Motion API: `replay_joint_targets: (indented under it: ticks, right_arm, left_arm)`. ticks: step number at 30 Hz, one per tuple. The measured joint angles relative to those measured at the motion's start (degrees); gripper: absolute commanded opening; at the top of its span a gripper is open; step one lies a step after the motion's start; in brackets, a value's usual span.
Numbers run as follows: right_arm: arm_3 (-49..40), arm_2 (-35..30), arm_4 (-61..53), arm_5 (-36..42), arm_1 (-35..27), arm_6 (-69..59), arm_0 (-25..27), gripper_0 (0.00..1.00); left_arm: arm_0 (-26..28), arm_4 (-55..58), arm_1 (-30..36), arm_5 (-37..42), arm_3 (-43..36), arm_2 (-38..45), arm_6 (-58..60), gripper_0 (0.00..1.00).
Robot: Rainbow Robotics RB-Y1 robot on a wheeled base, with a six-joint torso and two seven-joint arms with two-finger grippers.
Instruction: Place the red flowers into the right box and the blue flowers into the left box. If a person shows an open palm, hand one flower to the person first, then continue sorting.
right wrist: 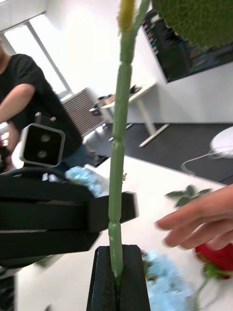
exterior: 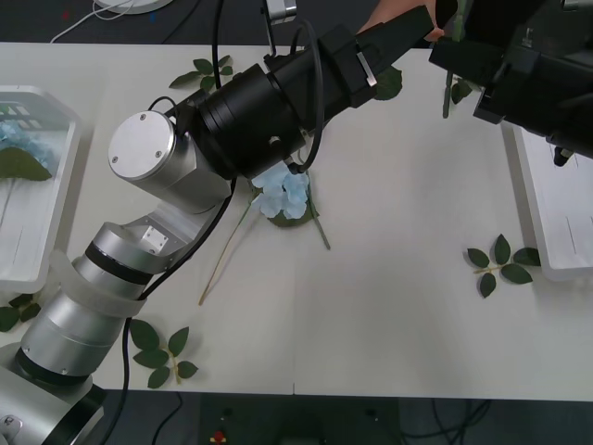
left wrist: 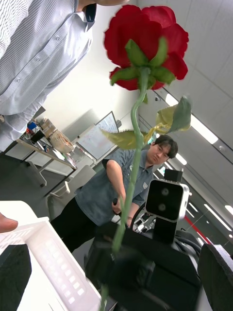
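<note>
Since the near edge of the tabletop [exterior: 389,315] just has loose leaf sprigs [exterior: 159,354], the first real item going back is a blue flower [exterior: 283,193] lying flat mid-tabletop, half under the left arm [exterior: 250,111]. Off to the left, the left box [exterior: 57,139] has another blue flower [exterior: 14,139] in it, and the right box [exterior: 556,232] sits at the right edge. Further back, the left hand [exterior: 414,31] is stretched across to the far side with its fingers spread wide and nothing between them. Right beside it, the right hand [right wrist: 116,279] is clamped tight on the green stem of a rose [left wrist: 144,43], holding it up off the tabletop, bloom at the far end from the fingers. A person's hand [right wrist: 201,224] reaches in close to that stem, not touching it, with a second red bloom [right wrist: 218,257] just under it.
</note>
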Motion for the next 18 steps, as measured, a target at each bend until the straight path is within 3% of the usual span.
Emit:
replay_joint_targets:
  ticks: [18]
  right_arm:
    - [3.44, 0.63, 23.95, -17.00, 7.32, 1.16, -1.28, 0.00]
  left_arm:
    - [0.00, 0.00, 0.00, 0.00, 0.00, 0.00, 0.00, 1.00]
